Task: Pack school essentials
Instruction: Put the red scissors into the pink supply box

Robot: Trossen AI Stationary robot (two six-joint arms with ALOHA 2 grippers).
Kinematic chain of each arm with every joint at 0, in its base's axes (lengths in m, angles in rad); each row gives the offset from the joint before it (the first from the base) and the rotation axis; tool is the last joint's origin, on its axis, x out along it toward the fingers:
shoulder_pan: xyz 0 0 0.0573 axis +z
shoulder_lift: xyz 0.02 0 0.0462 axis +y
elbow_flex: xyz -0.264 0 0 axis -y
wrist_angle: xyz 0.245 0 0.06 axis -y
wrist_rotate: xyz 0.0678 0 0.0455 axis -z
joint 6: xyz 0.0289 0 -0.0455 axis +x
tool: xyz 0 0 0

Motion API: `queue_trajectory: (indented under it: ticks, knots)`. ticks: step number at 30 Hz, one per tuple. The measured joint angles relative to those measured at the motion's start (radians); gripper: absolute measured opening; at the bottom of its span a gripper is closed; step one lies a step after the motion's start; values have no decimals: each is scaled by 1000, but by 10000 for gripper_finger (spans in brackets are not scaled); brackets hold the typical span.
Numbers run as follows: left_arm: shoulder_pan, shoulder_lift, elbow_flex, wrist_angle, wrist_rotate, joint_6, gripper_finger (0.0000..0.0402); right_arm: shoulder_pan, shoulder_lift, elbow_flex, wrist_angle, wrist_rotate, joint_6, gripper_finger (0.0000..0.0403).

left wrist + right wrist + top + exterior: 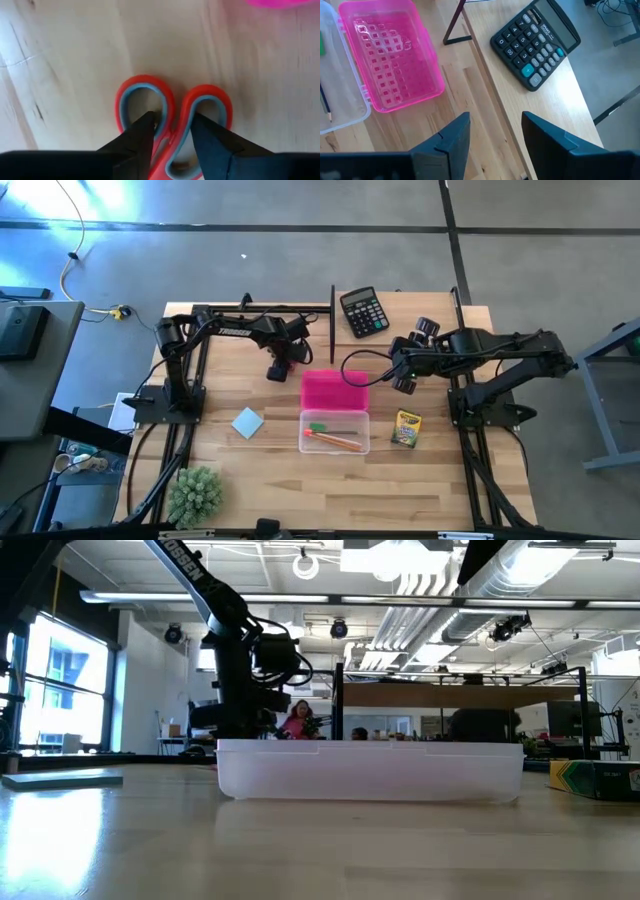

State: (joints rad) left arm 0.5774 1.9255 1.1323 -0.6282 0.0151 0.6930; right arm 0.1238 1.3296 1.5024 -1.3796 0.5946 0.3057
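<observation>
Red-handled scissors [142, 80] with blue-lined loops lie flat on the wooden table, just left of the pink lid [335, 390]. My left gripper [172, 132] points straight down on their handles, closing on them; it is also in the high view [279, 368]. The clear case [335, 432] lies open, holding a green eraser [317, 427] and pencils [338, 441]. The crayon box [405, 428] lies to its right and the light-blue notepad [247, 423] to its left. My right gripper [495, 135] hangs open above the table, between the pink lid and the calculator [535, 42]. My left gripper comes from above, pointing down, with one finger [142, 137] inside each handle loop. Between the two fingers are the loops' inner sides [172, 117], where the handles meet. The scissors lie flat on the table.
A black calculator [363, 312] lies at the far edge beside a thin black upright stand [332, 320]. A small green plant [195, 495] stands at the near left corner. Bare wood runs along the near edge, in front of the case.
</observation>
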Motion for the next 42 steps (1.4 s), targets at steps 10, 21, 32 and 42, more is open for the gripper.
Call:
queue_trajectory:
  ticks: [10, 21, 32, 42]
  knots:
    - [5, -5, -3, -3, -1, -7, 53, 0, 0, 0, 0, 0, 7, 169]
    - [4, 0, 22, -33, -2, -59, 53, 0, 0, 0, 0, 0, 7, 169]
    - [4, 12, 129, -127, 0, -78, 33, 0, 0, 0, 0, 0, 7, 169]
    - [4, 11, 139, -149, 0, -84, 7, 0, 0, 0, 0, 0, 3, 169]
